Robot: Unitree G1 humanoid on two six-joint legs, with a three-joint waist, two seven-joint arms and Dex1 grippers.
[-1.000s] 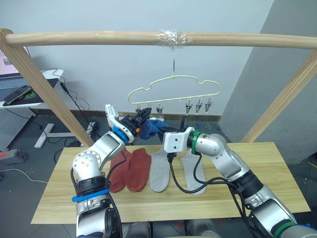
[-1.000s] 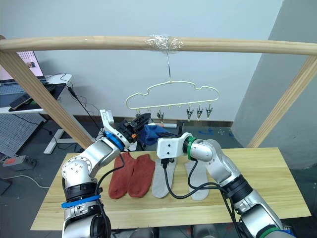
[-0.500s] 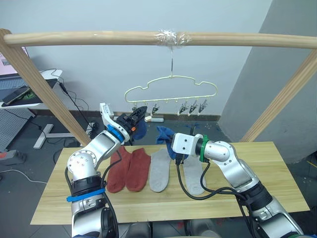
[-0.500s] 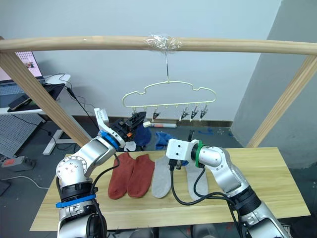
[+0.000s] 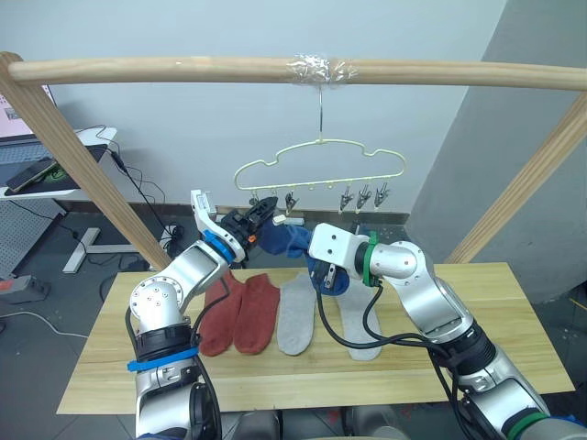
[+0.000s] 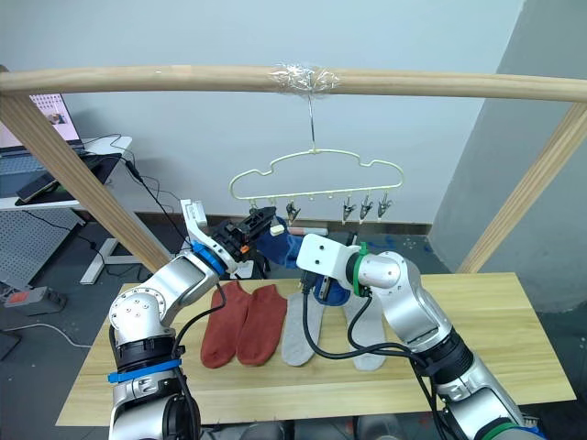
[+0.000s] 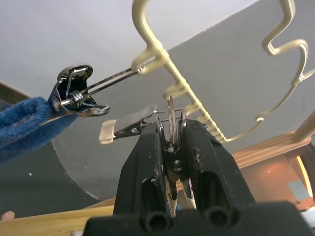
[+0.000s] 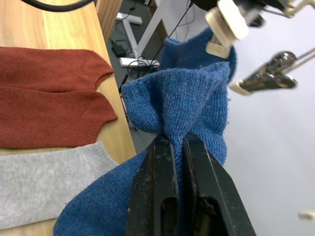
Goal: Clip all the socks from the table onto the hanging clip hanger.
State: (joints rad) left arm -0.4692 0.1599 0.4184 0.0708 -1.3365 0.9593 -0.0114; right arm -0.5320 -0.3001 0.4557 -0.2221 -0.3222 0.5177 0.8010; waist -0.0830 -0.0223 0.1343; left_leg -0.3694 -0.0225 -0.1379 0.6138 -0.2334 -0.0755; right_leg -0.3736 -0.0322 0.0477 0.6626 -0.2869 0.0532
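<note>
1. Biggest risk: left gripper (image 7: 170,142), clenched on a clip (image 7: 129,129) of the clip hanger (image 5: 320,163), lets it snap shut early; hanger swings free on its hook.
2. Right gripper (image 8: 178,147) pinches a blue sock (image 8: 187,105) held up near that clip; thin fold could slip out.
3. Red socks (image 5: 240,312) & grey socks (image 5: 295,314) lie flat on the table (image 5: 514,312).
4. Hard to tell whether the clip is open wide enough; second blue sock's (image 7: 24,123) clip bite partly hidden.
</note>
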